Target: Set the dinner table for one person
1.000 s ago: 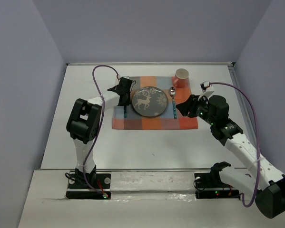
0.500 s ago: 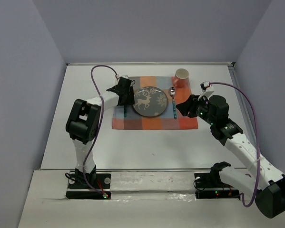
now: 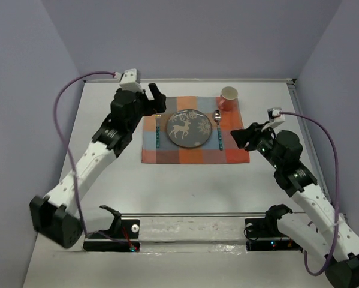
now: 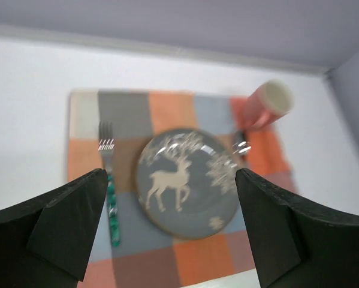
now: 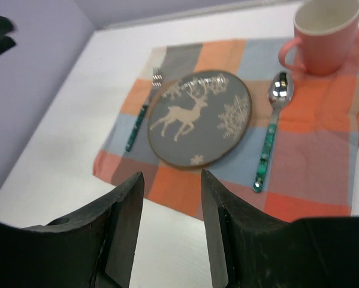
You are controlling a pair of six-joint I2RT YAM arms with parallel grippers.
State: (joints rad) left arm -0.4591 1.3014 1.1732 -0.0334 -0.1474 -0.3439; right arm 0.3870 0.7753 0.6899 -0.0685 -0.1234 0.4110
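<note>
The white tabletop is spread beneath both arms and fills the floor between the grey walls, with a checked orange-and-blue mat laid flat on its far middle part.

The left pincer is held above the mat's far-left corner, at about 10 o'clock from the plate. Its jaws are spread wide and nothing is gripped between them.

On the mat, a fork with a green handle is laid at 9 o'clock from the plate, just beside its rim, with the tines pointed to the far side. The round grey plate, printed with a pale reindeer and snowflakes, is seated at the mat's centre. A spoon with a green handle is laid at 3 o'clock, with the bowl to the far side. A pink mug is stood upright at 1 o'clock, on the mat's far-right corner.

The right pincer is held over the mat's right edge, near 4 o'clock from the plate. Its jaws are parted and nothing is held
</note>
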